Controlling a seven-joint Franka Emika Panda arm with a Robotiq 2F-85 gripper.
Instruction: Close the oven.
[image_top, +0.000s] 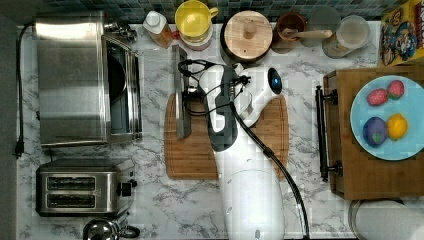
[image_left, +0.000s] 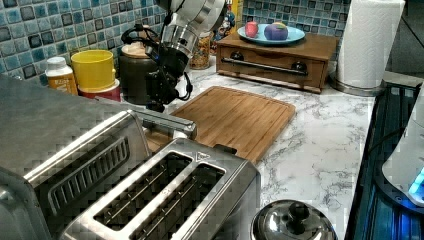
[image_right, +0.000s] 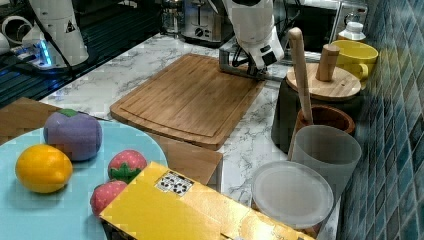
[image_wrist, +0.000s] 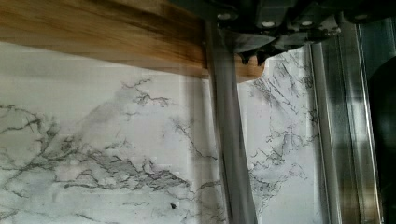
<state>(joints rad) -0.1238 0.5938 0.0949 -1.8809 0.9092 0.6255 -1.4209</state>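
Gripper (image_top: 186, 90) sits at the door handle (image_top: 181, 92), about the middle of the bar in the top view; whether its fingers are closed on the bar or just resting against it I cannot tell. Oven (image_top: 72, 80) stands at the top view's left on the marble counter (image_top: 160, 200), its door folded down flat toward the cutting board (image_top: 195, 155), the handle edge lying over the board's near edge. Judgement: door is rigid steel and glass, hinged at the oven's base, moderately heavy, smooth and likely slippery on the brushed bar; best taken at the bar's centre and lifted through an arc, gently, since the pane is fragile. Nearby: toaster (image_top: 82, 187) just beside the oven, clear of the door's swing. Further: a bottle (image_top: 157, 27) and yellow mug (image_top: 194, 20) near the oven's back corner, a lidded pot (image_top: 247, 35), and a wooden box with a fruit plate (image_top: 387, 117) well apart.
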